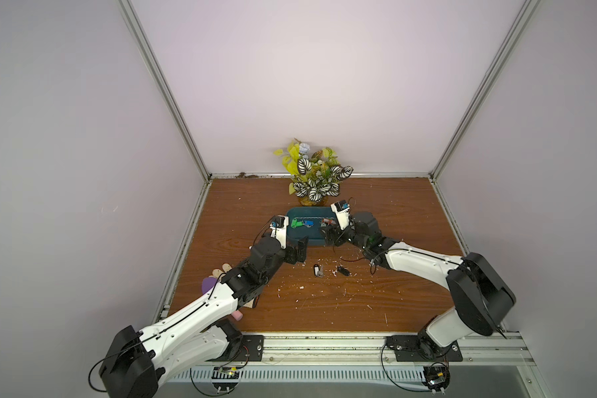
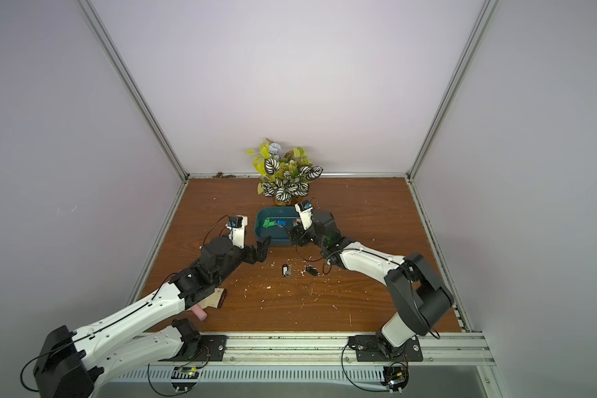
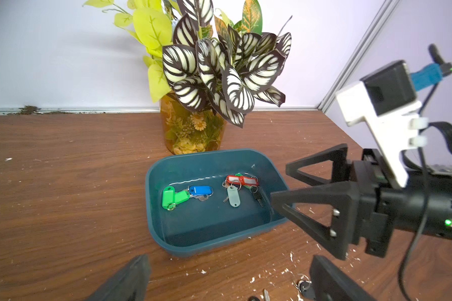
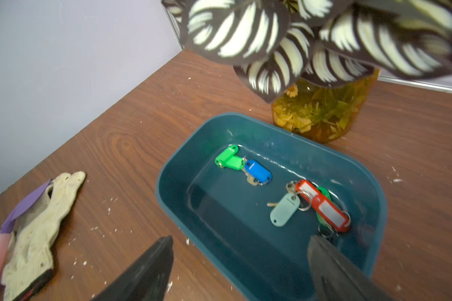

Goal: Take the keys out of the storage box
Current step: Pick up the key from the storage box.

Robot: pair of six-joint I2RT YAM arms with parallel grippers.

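Plastic tags (image 4: 321,206) likely give best hold on the light, slippery keys (image 4: 257,172) just ahead of the right gripper (image 4: 240,239), jaws parted; left gripper (image 3: 230,258) jaws likewise apart.

left arm (image 1: 193,310): from lower left in both top views, stretched up-right toward frame centre.
left end effector (image 1: 297,252): just left of centre, jaws spread wide.
right arm (image 1: 424,263): from lower right, forearm running left toward centre.
right end effector (image 1: 328,236): just right of centre, jaws apart; fingers (image 3: 311,194) at right of left wrist view, pointing left.
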